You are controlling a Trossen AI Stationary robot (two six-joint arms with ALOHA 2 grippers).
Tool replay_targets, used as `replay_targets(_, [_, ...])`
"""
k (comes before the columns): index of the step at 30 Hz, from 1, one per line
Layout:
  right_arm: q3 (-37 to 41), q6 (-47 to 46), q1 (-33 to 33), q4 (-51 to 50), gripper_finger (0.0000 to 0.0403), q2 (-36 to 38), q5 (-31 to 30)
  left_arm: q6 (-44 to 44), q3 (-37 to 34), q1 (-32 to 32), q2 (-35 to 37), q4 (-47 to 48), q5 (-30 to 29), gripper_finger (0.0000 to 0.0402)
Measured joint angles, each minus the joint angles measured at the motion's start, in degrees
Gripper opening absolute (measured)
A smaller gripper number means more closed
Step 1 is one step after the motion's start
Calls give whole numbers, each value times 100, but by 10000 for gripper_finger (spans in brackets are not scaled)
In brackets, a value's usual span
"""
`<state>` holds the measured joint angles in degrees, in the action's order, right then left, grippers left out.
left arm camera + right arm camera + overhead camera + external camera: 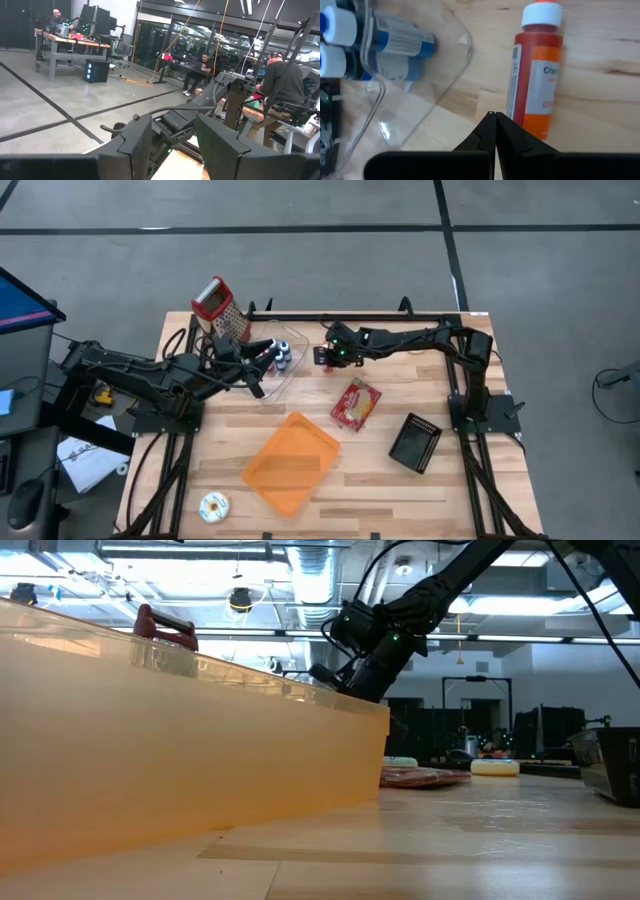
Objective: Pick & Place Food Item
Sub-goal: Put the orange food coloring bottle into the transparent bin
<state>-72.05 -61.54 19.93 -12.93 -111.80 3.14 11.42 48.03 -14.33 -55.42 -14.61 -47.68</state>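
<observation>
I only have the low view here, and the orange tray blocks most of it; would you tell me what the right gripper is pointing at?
Observer: The right gripper, fingers shut, points down at a red sauce bottle lying on its side on the table.
Operator: Thank you. Is anything beside that bottle?
Observer: Yes, a clear container lies next to it, with blue-labelled bottles inside.
Operator: And where is the left gripper?
Observer: The left gripper is at the other side of that container, near the red-handled grater, with its fingers apart.
</observation>
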Motion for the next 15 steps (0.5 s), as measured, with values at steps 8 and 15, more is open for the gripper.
replay_targets(8, [0, 47, -53, 23, 0, 122, -185, 0, 0, 0, 0, 4, 0, 149])
replay_targets(15, [10, 61, -40, -215, 0, 77, -269, 0, 0, 0, 0, 7, 0, 149])
